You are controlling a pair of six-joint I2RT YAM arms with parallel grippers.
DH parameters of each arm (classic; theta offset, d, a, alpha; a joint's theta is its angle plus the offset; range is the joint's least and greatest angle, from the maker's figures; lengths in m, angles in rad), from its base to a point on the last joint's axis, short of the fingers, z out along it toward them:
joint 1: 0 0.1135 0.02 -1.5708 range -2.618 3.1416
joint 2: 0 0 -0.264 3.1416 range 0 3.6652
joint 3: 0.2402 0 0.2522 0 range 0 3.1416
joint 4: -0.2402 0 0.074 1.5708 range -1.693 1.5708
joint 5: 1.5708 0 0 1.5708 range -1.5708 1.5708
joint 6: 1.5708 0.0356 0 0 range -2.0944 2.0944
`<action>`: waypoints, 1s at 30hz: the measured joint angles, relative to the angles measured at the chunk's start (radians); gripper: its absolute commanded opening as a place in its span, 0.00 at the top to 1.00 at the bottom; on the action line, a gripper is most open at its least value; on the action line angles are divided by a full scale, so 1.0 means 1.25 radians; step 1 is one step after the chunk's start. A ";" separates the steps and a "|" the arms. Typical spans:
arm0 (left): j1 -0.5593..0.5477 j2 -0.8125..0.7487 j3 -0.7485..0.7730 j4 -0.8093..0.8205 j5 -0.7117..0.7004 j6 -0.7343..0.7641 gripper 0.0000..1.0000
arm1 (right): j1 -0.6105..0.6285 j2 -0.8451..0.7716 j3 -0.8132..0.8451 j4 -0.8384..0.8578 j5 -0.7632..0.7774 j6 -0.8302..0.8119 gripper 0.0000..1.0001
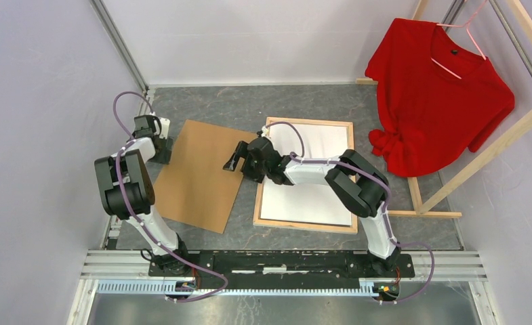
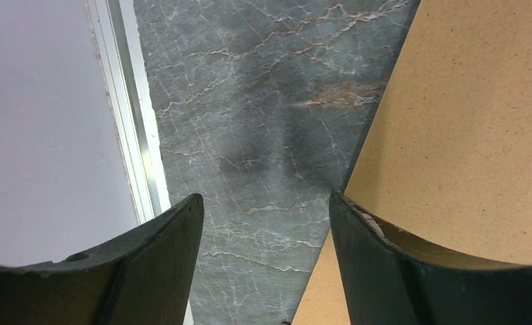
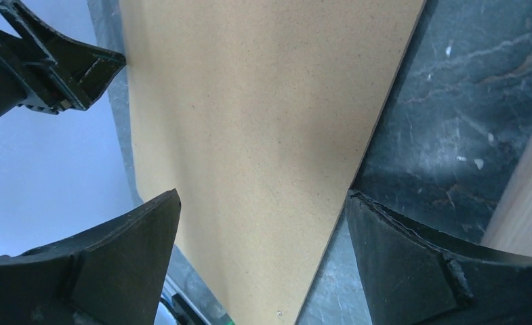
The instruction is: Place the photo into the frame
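Observation:
The frame lies flat right of centre, its light-wood rails up. A white sheet fills it, which looks like the photo with its plain reverse up; no print shows. A brown hardboard sheet lies left of the frame. My right gripper hovers open over the board's right edge, with nothing between its fingers; a strip of the frame's wood shows beside it. My left gripper stands open at the board's far-left edge, over bare marble.
A red shirt hangs on a pink hanger from a bare-wood rack at the back right. An aluminium rail and a pale wall border the table on the left. In the right wrist view my left gripper shows beyond the board.

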 measured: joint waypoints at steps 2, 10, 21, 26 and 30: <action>-0.008 -0.002 -0.002 -0.001 -0.002 0.001 0.25 | -0.002 -0.016 -0.026 0.016 -0.007 0.011 0.03; -0.048 -0.012 -0.011 -0.018 0.002 0.001 0.28 | -0.003 -0.122 -0.131 0.060 -0.007 0.031 0.04; -0.097 -0.026 -0.018 -0.051 0.002 0.001 0.29 | -0.012 -0.206 -0.190 0.054 0.039 0.037 0.05; -0.139 -0.030 -0.018 -0.072 0.002 0.000 0.29 | -0.023 -0.254 -0.226 0.038 0.072 0.040 0.05; -0.166 -0.032 -0.018 -0.085 0.004 0.000 0.29 | -0.033 -0.284 -0.246 0.018 0.093 0.040 0.05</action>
